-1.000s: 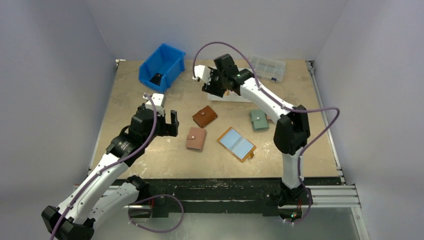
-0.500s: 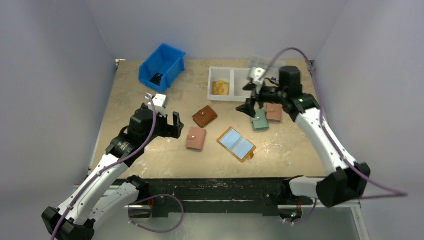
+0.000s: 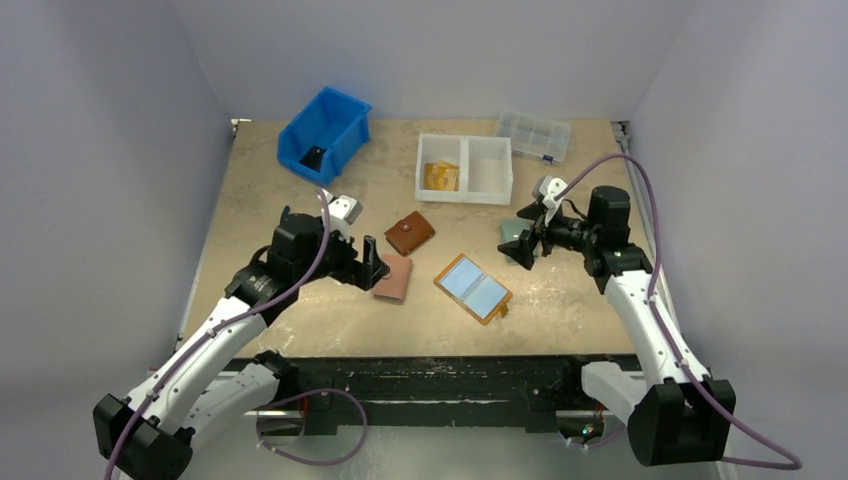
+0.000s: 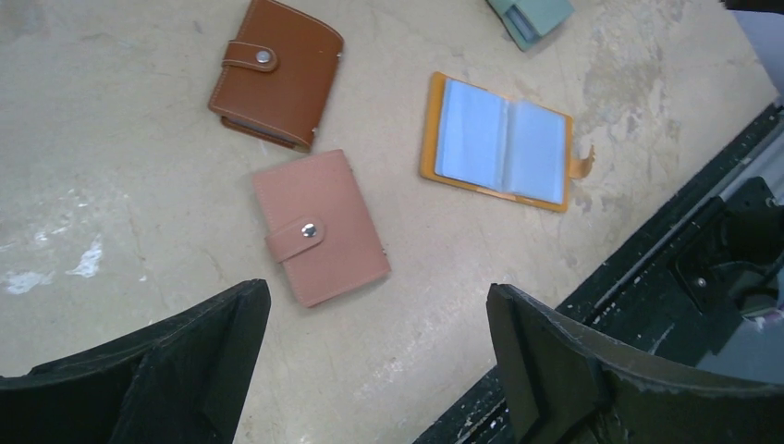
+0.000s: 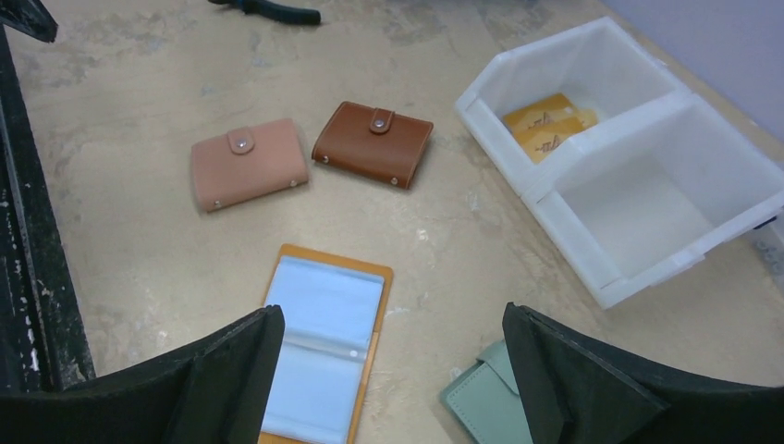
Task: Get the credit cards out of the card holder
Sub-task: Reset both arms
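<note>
Leather-like card holder [image 4: 499,141], glossy plastic sleeves [image 4: 470,125]; matt, scuffed table [image 4: 139,185].

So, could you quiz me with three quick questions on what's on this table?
1. True or false: the card holder lies open.
2. Seen from above, which compartment of the white tray holds the orange cards?
3. The left gripper is: A) shut on a card, B) open and empty, C) shut on the card holder.
Key: 1 true; 2 the left one; 3 B.
</note>
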Tool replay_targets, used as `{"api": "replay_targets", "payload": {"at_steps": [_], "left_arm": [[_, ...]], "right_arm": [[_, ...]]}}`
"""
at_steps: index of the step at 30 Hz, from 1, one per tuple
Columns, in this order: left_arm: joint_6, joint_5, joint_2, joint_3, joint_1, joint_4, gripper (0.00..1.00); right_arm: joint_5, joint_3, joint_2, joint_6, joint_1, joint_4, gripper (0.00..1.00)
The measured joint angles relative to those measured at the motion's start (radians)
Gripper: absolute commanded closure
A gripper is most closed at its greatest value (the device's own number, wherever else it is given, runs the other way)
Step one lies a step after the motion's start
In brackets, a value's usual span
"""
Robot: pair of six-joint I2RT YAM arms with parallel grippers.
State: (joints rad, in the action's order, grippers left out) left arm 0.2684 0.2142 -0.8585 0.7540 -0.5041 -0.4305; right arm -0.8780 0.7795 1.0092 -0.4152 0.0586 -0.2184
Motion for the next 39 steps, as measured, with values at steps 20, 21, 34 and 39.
{"api": "replay_targets", "payload": {"at_steps": [20,21,34,39], "left_arm": [[0.199,0.211,-0.109,-0.129,0.0,0.156,0.1],[0.186,0.2,-0.109,-0.115,0.0,0.136,0.1],[0.079,0.065,-0.072,-0.032,0.0,0.039,0.09],[0.079,0.042,-0.042,-0.032,0.005,0.039,0.09]], "right_arm": [[0.097,-0.069,0.235,-0.815,0.2,-0.467,0.16],[0.116,-0.074,0.233,-0.83,0.218,-0.469,0.16],[0.202,-0.075,0.295,-0.967,0.23,-0.521,0.33],[0.202,-0.075,0.32,-0.988,0.23,-0.545,0.32]]}}
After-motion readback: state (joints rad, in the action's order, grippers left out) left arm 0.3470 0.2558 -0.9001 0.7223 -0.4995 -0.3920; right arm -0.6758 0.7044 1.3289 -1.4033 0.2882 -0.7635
